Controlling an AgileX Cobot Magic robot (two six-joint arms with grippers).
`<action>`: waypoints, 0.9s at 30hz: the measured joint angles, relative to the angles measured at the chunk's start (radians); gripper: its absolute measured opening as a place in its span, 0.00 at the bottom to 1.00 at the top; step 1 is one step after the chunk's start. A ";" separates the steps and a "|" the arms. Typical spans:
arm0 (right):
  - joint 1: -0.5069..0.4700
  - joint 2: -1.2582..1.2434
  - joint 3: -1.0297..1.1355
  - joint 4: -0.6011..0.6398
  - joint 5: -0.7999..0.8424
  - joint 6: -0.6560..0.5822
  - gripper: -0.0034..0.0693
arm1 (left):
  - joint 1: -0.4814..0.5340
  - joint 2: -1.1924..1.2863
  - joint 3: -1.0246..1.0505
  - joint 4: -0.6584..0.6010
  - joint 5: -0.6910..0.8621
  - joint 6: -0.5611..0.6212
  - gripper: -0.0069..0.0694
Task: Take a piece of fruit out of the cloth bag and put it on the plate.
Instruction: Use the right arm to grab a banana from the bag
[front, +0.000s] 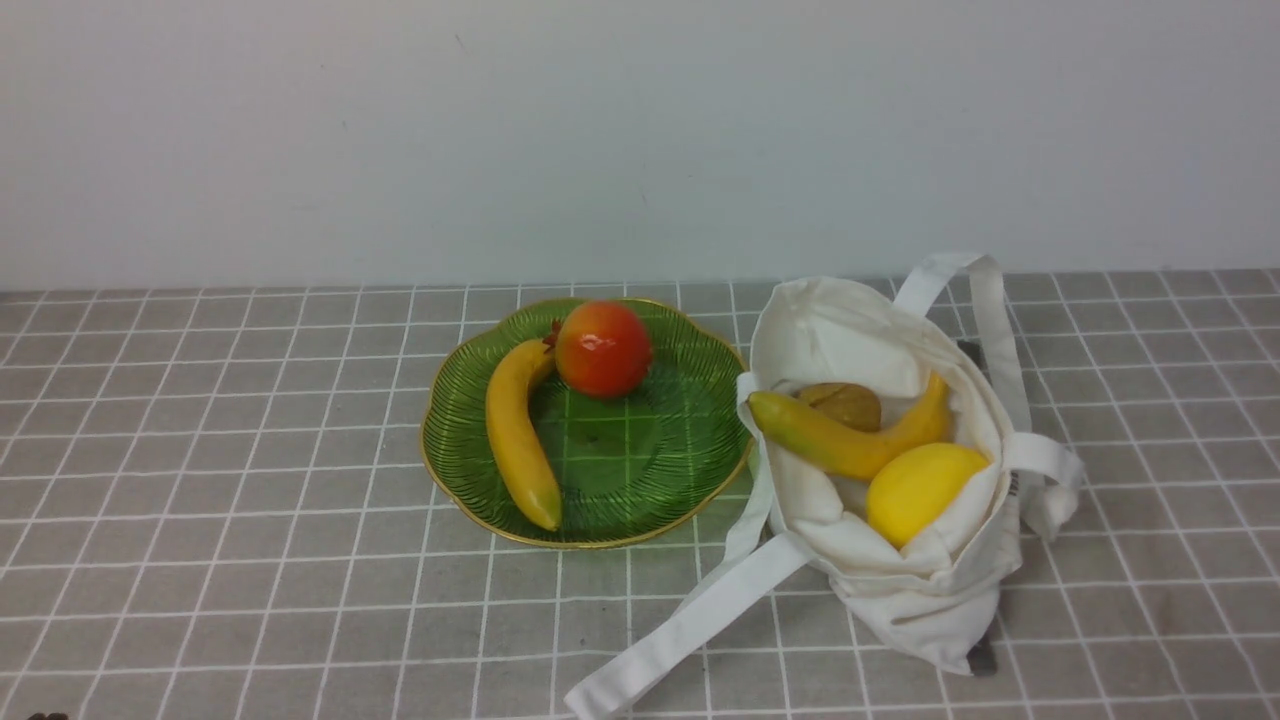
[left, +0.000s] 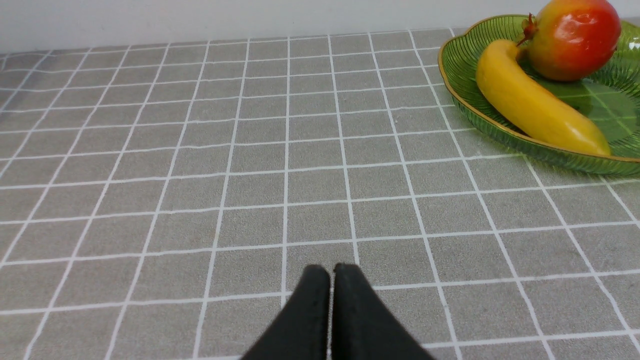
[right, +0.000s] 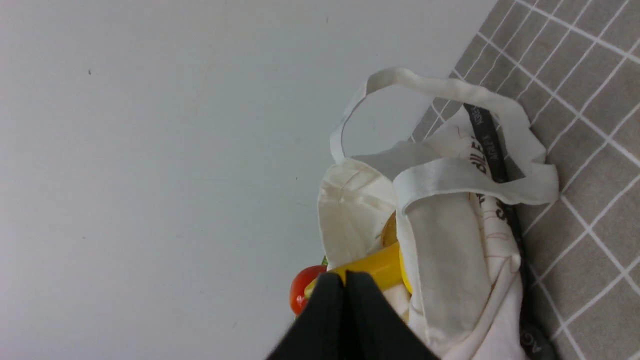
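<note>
A grey surface (front: 200, 500) with a white grid pattern fills the front view below a plain pale wall. Neither arm shows in that view.

The cloth bag (front: 850, 330), the largest item, lies slumped on the right with its mouth open upward. One long strap trails toward the near edge. The other strap loops up behind the bag.

Just left of the bag, and touching its edge, sits the plate (front: 640, 470). It already carries a slimmer all-yellow banana (front: 515, 430) and a round red fruit (front: 603, 348).

The piece of fruit (front: 850, 445) lies inside the bag's open mouth, with its green tip pointing toward the plate. A lemon (front: 920, 490) rests against its near side, and a small brown fruit (front: 845, 403) sits behind it.

The left gripper (left: 331, 280) hangs over bare surface on the far side of the plate from the bag, its jaws together and holding nothing. The right gripper (right: 345, 285) faces the bag from its outer side, jaws likewise pressed together and empty.

The task looks to be at its start, since nothing is grasped yet. The likely next move is for the right arm to part its jaws, reach over the bag's mouth and close across the banana's middle. It would need to avoid the lemon and the loose cloth.
</note>
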 joint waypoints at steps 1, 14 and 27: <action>0.001 0.000 -0.011 0.000 0.030 -0.012 0.03 | 0.000 0.000 0.000 0.000 0.000 0.000 0.08; 0.001 0.316 -0.530 -0.361 0.409 -0.289 0.03 | 0.000 0.000 0.000 0.000 0.000 0.000 0.08; 0.062 1.141 -0.708 -0.215 0.605 -0.652 0.07 | 0.000 0.000 0.000 0.000 0.000 0.000 0.08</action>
